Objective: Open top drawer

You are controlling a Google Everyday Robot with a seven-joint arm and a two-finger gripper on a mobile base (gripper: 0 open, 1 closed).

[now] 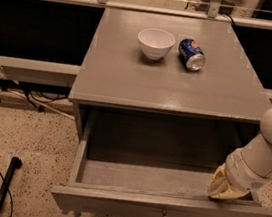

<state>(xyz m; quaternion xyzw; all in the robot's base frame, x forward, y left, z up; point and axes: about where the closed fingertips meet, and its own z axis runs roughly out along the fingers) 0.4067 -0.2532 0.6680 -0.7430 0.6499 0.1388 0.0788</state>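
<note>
The top drawer (112, 202) of the gray cabinet stands pulled out, its bare inside showing. A small round metal knob (163, 216) sits at the centre of its front. My gripper (225, 187), on a white arm coming in from the right, is inside the drawer's right end. It is up against the back of the drawer front, near the right corner. The lower drawers are out of view.
A white bowl (156, 42) and a blue soda can (191, 54) lying on its side are on the cabinet top (130, 79). Cables and a black pole (5, 183) lie on the speckled floor at the left. Dark low shelving runs behind the cabinet.
</note>
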